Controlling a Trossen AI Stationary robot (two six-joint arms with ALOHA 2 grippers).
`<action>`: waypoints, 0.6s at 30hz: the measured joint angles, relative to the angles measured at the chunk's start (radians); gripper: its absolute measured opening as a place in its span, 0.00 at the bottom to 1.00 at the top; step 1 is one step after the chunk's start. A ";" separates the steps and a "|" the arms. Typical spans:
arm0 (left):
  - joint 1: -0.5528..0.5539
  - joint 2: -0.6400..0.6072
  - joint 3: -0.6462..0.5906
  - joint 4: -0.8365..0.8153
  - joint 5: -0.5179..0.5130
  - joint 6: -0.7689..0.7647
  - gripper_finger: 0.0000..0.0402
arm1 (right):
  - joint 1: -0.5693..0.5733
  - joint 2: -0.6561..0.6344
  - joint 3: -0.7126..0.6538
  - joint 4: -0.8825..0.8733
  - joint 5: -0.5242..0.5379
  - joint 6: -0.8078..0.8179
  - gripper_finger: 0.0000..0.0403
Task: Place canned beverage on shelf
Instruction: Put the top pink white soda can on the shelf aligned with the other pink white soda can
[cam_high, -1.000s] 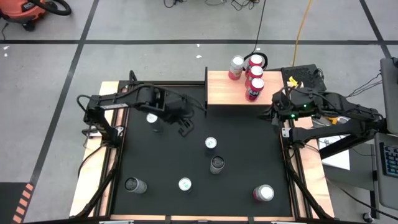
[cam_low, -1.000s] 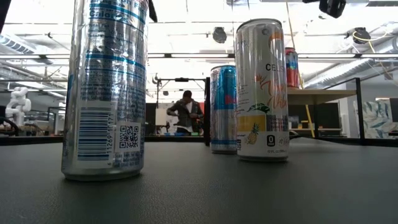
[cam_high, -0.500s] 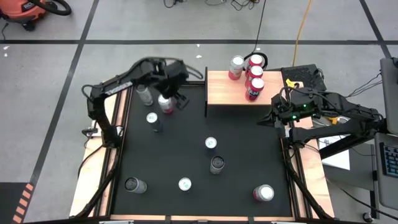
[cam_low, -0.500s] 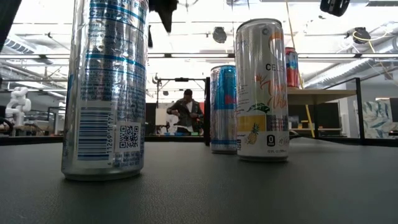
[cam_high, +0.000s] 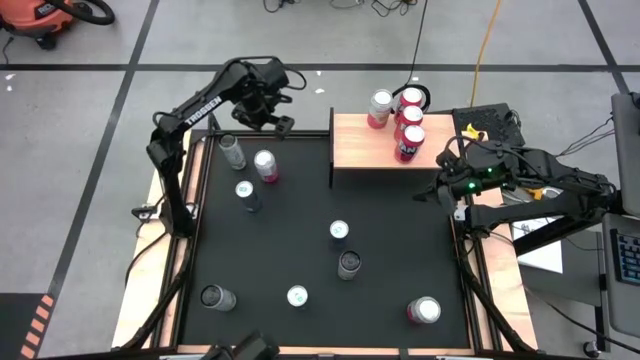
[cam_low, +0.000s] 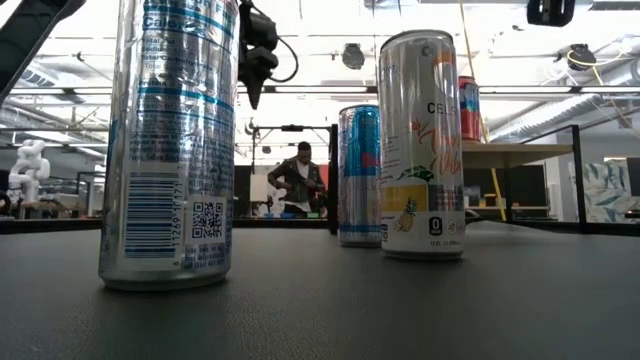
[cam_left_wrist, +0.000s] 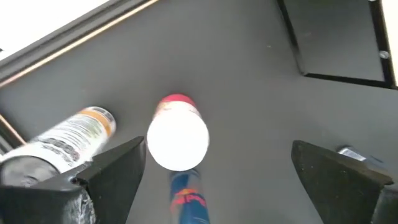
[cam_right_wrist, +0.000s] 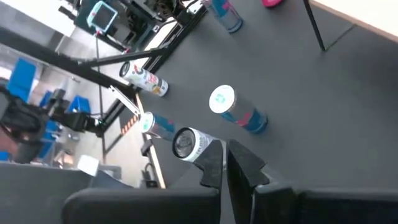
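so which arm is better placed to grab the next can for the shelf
Left. Its end effector hangs open above the table's far-left corner, right over the red-and-white can. The right end effector is shut and parked at the table's right edge, beside the shelf.

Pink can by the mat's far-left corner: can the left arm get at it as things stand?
Probably yes. The left end effector is open and raised just beyond the pink can, with nothing in its fingers. The silver can stands close beside it, so clearance on that side is tight.
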 joint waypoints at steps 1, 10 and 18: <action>0.002 0.001 0.000 0.000 -0.001 0.010 0.99 | 0.000 0.000 0.000 0.000 0.001 0.013 0.00; -0.032 0.000 -0.002 -0.001 -0.031 0.108 0.99 | -0.001 0.015 0.000 0.003 0.031 0.043 0.00; -0.056 -0.006 -0.175 -0.004 -0.069 0.116 0.99 | -0.001 0.021 0.000 0.013 0.086 0.066 0.00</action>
